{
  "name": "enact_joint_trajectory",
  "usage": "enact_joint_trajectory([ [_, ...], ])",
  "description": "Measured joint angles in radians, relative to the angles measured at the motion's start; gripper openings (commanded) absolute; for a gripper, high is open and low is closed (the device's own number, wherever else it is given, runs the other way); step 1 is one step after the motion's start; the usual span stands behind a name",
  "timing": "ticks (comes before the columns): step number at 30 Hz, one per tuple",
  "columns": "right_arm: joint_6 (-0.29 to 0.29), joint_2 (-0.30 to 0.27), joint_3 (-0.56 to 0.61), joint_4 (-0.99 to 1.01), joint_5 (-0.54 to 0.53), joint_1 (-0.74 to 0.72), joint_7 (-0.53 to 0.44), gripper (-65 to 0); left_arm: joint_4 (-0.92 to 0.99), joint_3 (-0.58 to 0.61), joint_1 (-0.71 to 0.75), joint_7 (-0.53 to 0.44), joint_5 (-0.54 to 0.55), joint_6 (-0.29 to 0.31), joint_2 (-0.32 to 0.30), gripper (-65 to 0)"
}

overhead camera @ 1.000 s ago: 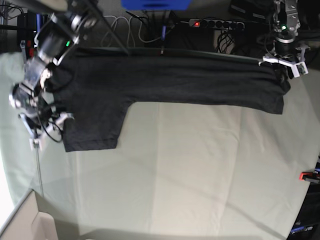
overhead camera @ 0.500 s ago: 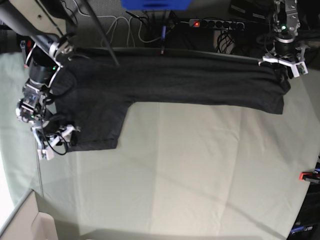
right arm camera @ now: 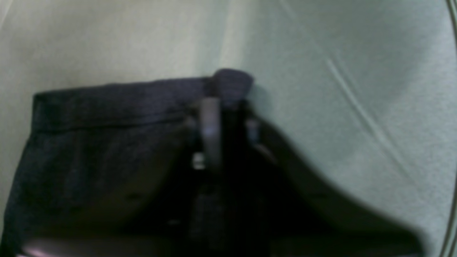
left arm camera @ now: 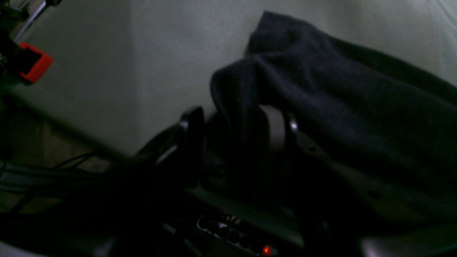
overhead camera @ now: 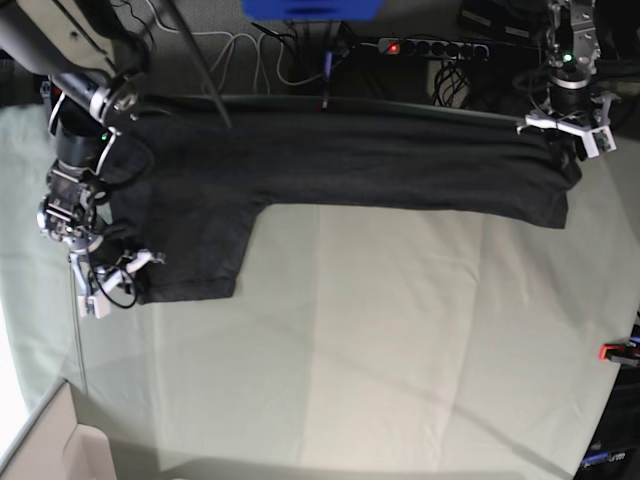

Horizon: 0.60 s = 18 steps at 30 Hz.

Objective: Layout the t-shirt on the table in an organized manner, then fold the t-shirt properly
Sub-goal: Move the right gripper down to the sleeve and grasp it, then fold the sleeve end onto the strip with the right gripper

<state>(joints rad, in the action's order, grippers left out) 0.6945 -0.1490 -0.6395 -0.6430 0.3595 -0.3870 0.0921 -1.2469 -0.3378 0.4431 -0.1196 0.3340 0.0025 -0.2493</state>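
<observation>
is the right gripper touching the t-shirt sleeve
Touching: the right wrist view shows the right gripper pinching the t-shirt at its sleeve hem corner.

Two dark metal arms are showing pale fittings at their wrists.

The right arm (overhead camera: pixel 78 150) is showing black and silver cylindrical joints, a small green light, black cable looping by its white wrist fittings. The left arm (overhead camera: pixel 570 50) is showing a grey-and-black body, a green light glowing, white fittings at its end. Up close, the jaws are appearing dark, with rounded tips and small silver screws.
</observation>
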Motion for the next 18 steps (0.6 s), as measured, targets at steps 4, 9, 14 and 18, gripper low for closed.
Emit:
enact_joint_trajectory([
  [4,0.000,0.006,0.027,-0.031,0.005,0.005,0.027,-65.0,0.000,0.000,0.000,0.000,0.000,0.000,0.000,-41.2],
  [9,0.000,0.034,0.018,-0.259,0.027,0.126,0.105,-65.0,0.002,0.003,-0.002,0.000,0.000,0.001,0.000,-41.2],
  [14,0.001,0.108,0.023,-0.607,-0.047,0.237,0.238,-65.0,0.002,0.006,0.006,0.000,-0.002,0.002,0.001,-41.2],
  [18,0.004,0.148,0.023,-0.896,-0.105,0.336,0.374,-65.0,0.002,0.005,0.008,-0.001,-0.001,0.002,-0.002,-41.2],
])
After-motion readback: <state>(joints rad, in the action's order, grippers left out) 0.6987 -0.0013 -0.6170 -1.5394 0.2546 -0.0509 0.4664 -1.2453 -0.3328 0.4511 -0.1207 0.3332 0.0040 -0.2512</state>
